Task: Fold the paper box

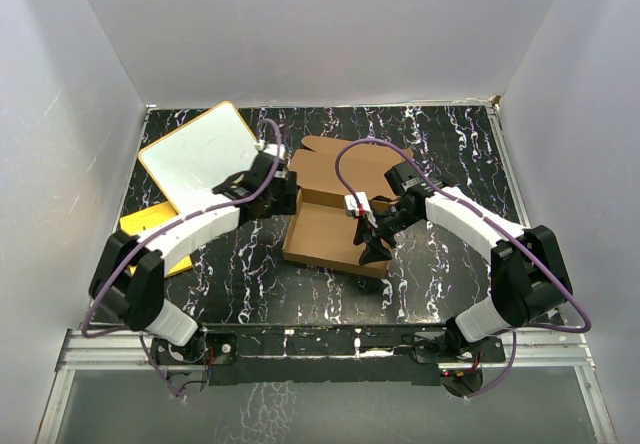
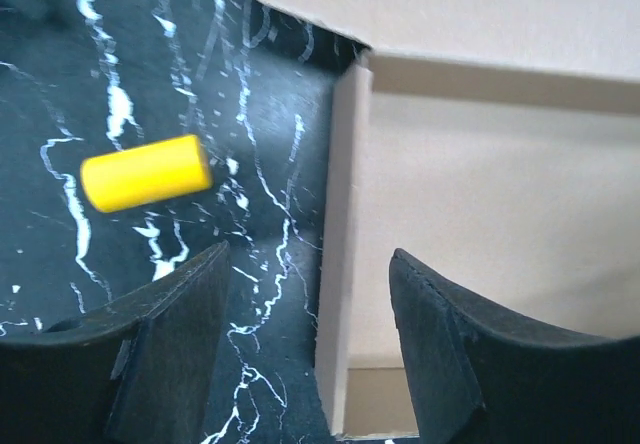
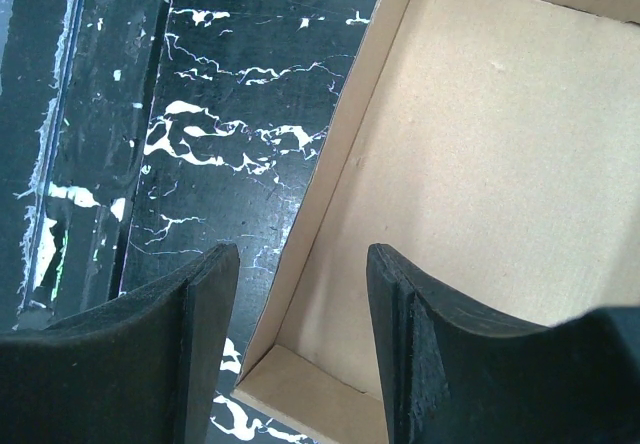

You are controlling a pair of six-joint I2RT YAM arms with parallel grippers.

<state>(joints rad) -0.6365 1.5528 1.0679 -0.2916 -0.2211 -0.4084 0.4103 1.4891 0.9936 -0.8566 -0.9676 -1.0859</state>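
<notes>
In the wrist views the paper box [image 2: 500,194] runs off the frame edges, its full outline unseen; a small yellow cylinder [image 2: 146,172] is clearly visible; from above, the orange-yellow sheet [image 1: 140,226] is partly hidden under the white board [image 1: 205,159].

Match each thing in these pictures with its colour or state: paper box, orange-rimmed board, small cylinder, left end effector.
Column one:
1. paper box
2. orange-rimmed board
3. small cylinder
4. left end effector

Column two:
A. yellow
B. open, with an upright box wall between its fingers
C. brown
D. white

Pairs: 1-C; 2-D; 3-A; 4-B
</notes>
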